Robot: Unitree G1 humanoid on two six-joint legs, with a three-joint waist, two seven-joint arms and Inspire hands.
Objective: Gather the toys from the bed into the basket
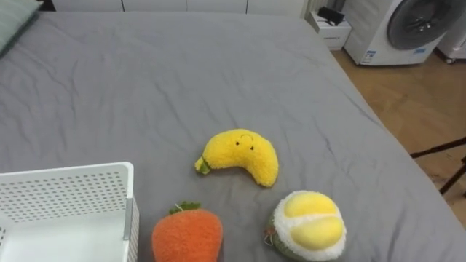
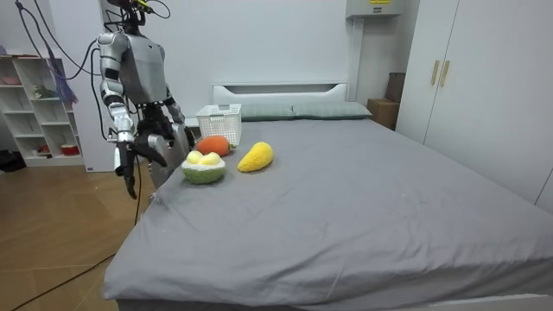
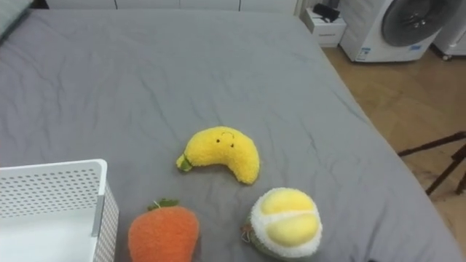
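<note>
Three plush toys lie on the grey bed [image 1: 182,80] near its front edge. A yellow banana [image 1: 240,154] with a small face is in the middle. An orange carrot [image 1: 187,234] lies in front of it to the left, right beside the white slatted basket [image 1: 73,191]. A green and yellow durian [image 1: 309,225] lies to the front right. In the room view I stand at the bed's side, by the durian [image 2: 204,167]. My right hand [image 2: 128,160] hangs low on the near side, just short of the mattress edge. My left hand [image 2: 175,138] is low, by my hip.
A washing machine [image 1: 408,29] and a small white cabinet [image 1: 331,29] stand past the bed's far right corner. Black tripod legs [image 1: 444,156] rest on the wood floor at the right. A pillow [image 1: 14,25] lies at the far left. An open shelf [image 2: 34,104] stands behind me.
</note>
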